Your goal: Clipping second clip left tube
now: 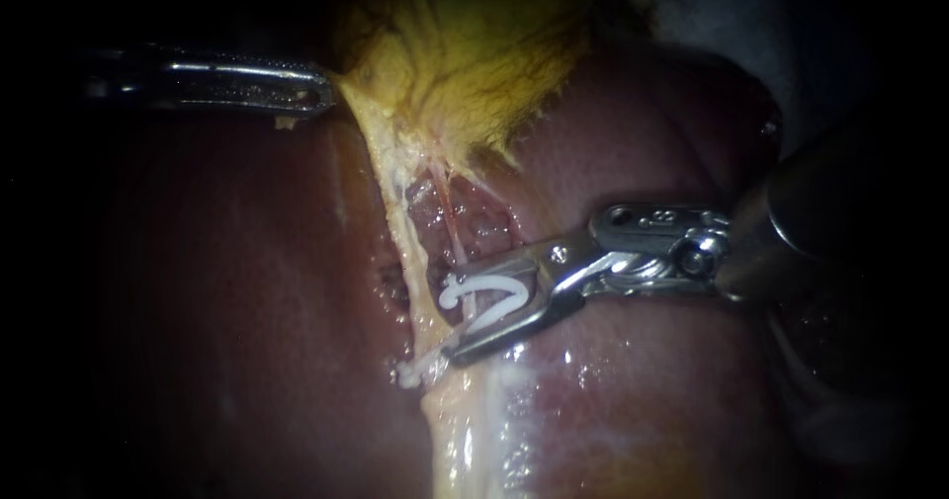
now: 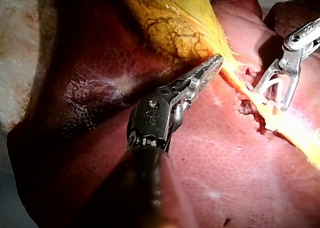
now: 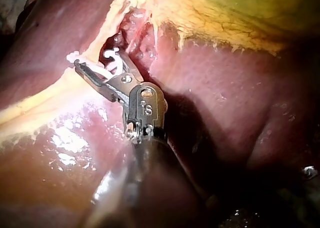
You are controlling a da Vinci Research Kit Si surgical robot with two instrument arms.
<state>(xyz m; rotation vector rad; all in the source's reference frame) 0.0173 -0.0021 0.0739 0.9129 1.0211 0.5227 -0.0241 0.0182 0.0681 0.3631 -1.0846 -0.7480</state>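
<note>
My right instrument [image 1: 450, 319] comes in from the right with its jaws apart, holding an open white clip [image 1: 484, 299] between them. A thin pale tube [image 1: 453, 224] runs down from the gallbladder [image 1: 474, 54] and passes between the arms of this clip. Just below, a second white clip [image 1: 410, 371] sits closed on the pale strand. My left instrument [image 1: 318, 94] is shut on the gallbladder's lower edge. The left wrist view shows those jaws [image 2: 214, 63] on the yellow tissue. In the right wrist view the clip [image 3: 112, 55] sits at the tube.
Dark red liver [image 1: 247, 291] surrounds the dissected window on both sides. A wet yellowish band of tissue [image 1: 465, 430] runs down from the clips. My right instrument's shaft [image 1: 791, 232] lies over the liver at the right.
</note>
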